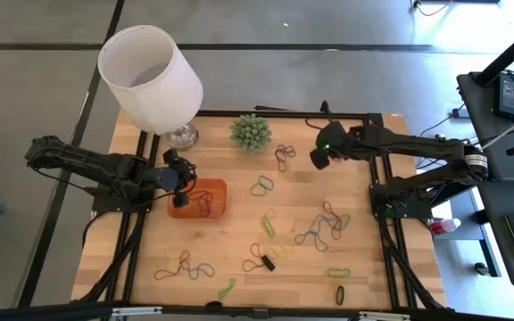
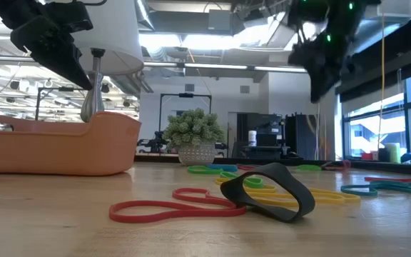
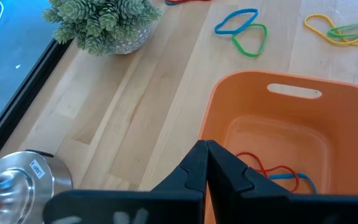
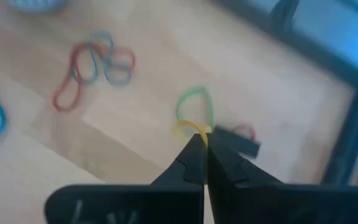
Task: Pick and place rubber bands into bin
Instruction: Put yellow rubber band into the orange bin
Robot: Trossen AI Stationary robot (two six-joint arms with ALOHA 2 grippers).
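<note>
The orange bin [image 1: 199, 200] sits left of the table's middle, with red and blue rubber bands [image 3: 278, 174] on its floor. My left gripper [image 3: 206, 149] hovers shut over the bin's left rim, holding nothing. Several rubber bands lie loose on the wood: a green-blue pair [image 1: 261, 186], a dark one [image 1: 285, 156] and a cluster [image 1: 324, 227]. My right gripper [image 4: 204, 140] is raised above the table's far right part [image 1: 319, 159], shut on a small yellow rubber band [image 4: 194, 115]. My right gripper pinches the yellow band [image 4: 188, 129] between its two fingertips, slanting down from above. The green loop [image 4: 194, 102] lies on the table below. The yellow band is lifted clear of the table.
A white lampshade on a metal foot [image 1: 150, 76] stands at the far left, and a spiky green plant in a pot [image 1: 250, 132] at the far middle. More bands lie near the front edge [image 1: 186, 266] [image 1: 338, 275]. A black band [image 2: 277, 189] lies close to the low camera.
</note>
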